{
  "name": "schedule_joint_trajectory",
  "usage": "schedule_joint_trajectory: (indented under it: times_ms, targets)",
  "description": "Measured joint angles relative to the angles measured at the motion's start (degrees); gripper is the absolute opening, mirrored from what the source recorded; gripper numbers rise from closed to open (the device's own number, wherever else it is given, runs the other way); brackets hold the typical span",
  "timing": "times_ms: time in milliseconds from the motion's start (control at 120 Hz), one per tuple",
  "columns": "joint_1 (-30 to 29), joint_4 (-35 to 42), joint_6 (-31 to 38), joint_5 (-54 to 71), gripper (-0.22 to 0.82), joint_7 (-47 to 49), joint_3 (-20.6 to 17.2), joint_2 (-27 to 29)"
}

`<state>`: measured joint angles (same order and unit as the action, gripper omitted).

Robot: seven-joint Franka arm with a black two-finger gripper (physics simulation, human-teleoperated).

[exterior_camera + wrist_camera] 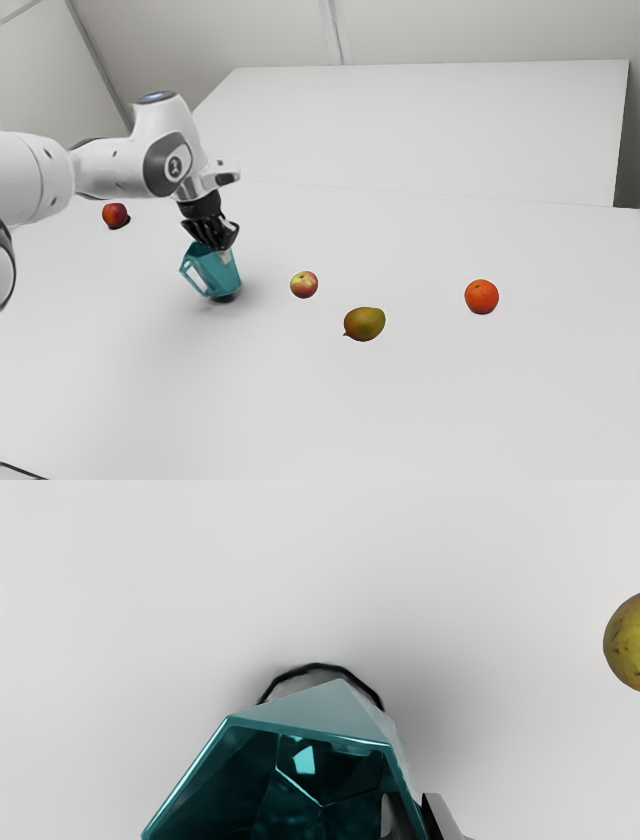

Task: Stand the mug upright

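- The white table [470,410] lies under everything, with its fruit well apart from my work.
- My arm [120,168] reaches in from the exterior view's left, its hand above the task's thing.
- The teal mug [213,270] is mouth up but leaning, its base low over the table and its handle [193,277] toward the exterior view's left. Whether the base touches, I cannot tell. I judge the step in hand to be the righting itself, well along but short of upright.
- My pincer [419,804] is clamped on the mug's wall, one finger inside the mouth, the other outside. Next, I judge, I must turn the lean out, seat the base flat, and only then let go; freed while tilted, it could topple.
- The mango [365,323] lies nearer the exterior camera than the apple.
- The orange [481,297] is farthest toward the exterior view's right.
- The apple [304,284] is the fruit nearest the mug, apart from it.
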<state>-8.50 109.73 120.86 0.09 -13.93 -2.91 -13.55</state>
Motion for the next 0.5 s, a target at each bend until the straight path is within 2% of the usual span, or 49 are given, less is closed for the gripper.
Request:
schedule_joint_trajectory:
  times_ms: [258, 308, 425, 500]
  targets:
    - [0.0, 1.4, 3.2, 1.6, -0.16, 5.2, -0.3, -0.3]
    - [0.0, 1.4, 3.4, 1.4, -0.09, 5.8, -0.4, -0.3]
    - [0.0, 2.0, 3.8, 1.2, 0.17, 7.2, -0.5, -0.4]
    - [0.0, 2.1, 3.9, 1.1, 0.30, 7.9, -0.6, -0.1]
